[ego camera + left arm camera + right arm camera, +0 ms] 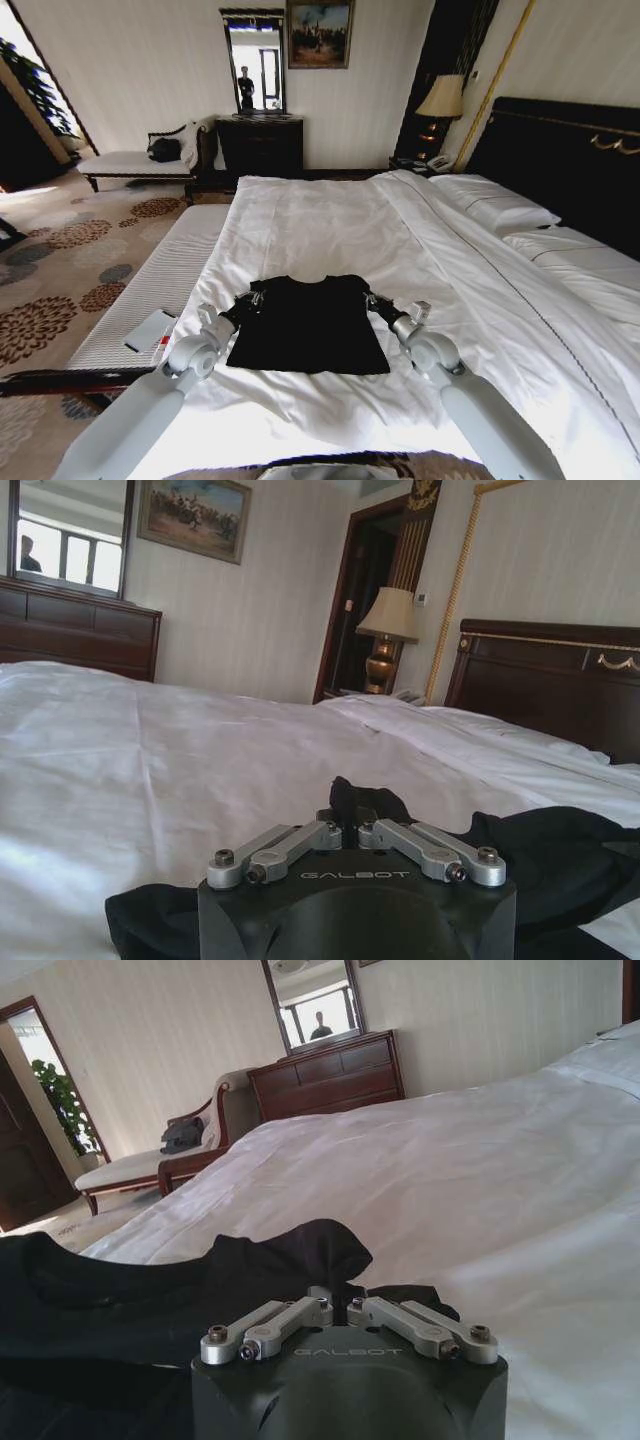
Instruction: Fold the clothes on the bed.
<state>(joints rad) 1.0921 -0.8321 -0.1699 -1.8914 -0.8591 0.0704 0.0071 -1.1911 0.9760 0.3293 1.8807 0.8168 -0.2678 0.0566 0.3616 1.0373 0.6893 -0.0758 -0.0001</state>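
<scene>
Both hands, left hand (252, 297) and right hand (375, 299), pinched the shirt (308, 325) at its sleeves on the bed (330, 225); uneven lifting could likely slip fabric free.

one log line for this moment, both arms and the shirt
left end effector: shut on black garment sleeve | right end effector: shut on other sleeve | garment: flat on bed

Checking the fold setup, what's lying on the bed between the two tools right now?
In the head view the black garment spans the whole stretch between the left tool and right tool, each shut on a sleeve.
</scene>
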